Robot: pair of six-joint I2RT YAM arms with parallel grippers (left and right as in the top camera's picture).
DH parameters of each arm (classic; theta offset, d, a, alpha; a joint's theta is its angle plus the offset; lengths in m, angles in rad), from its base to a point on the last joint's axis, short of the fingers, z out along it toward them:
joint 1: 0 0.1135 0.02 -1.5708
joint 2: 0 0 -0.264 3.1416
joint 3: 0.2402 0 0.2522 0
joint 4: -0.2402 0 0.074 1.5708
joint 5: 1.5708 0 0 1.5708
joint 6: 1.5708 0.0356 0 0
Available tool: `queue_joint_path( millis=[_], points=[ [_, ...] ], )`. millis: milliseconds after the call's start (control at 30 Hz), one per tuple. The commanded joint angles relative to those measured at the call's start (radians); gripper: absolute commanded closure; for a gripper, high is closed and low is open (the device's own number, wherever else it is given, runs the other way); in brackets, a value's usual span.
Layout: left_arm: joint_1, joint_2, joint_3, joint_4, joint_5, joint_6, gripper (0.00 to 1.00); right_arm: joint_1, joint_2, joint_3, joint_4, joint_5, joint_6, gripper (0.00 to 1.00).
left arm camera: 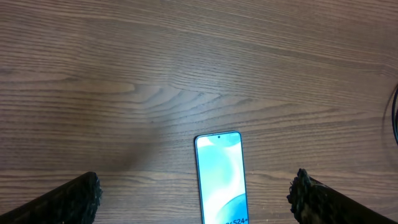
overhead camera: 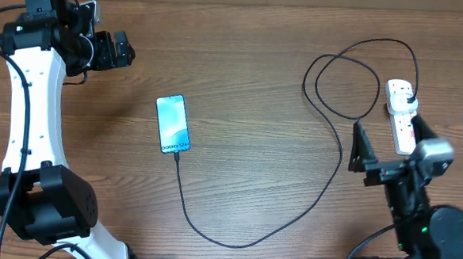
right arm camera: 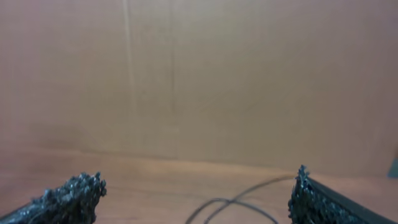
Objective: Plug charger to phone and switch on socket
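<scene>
Count first: you have one phone (overhead camera: 172,124), one charger (overhead camera: 180,178), one socket (overhead camera: 401,115) and two grippers. Phone lies left of centre on the table (overhead camera: 259,59), screen up. The charger tip touches its lower edge, and the cable loops right to the socket. Left gripper (overhead camera: 115,50) and right gripper (overhead camera: 387,136) both stand wide open and hold nothing. Only overhead shows you the socket. Left wrist shows the phone's upper part; right wrist shows only a cable loop and a brown wall (right arm camera: 199,74).
</scene>
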Motion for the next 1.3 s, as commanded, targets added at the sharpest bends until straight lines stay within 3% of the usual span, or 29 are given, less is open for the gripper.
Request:
queue_joint_path(
  millis=[0, 367, 767, 867, 1267],
  points=[
    [-0.008, -0.003, 0.013, 0.0, -0.002, -0.013, 0.0, -0.019, -0.079, -0.119, 0.052, 0.019, -0.004, 0.0],
    [-0.008, -0.003, 0.013, 0.0, -0.002, -0.013, 0.0, -0.034, -0.233, -0.362, 0.145, 0.018, -0.003, 0.0],
    [-0.008, -0.003, 0.013, 0.0, -0.002, -0.013, 0.0, -0.034, -0.319, -0.494, 0.14, 0.014, 0.0, 0.0],
    [-0.008, -0.003, 0.013, 0.0, -0.002, -0.013, 0.0, -0.034, -0.338, -0.493, 0.06, 0.014, 0.005, 0.0],
    [-0.008, -0.003, 0.013, 0.0, -0.002, -0.013, 0.0, -0.034, -0.347, -0.493, 0.065, 0.012, 0.007, 0.0]
  ],
)
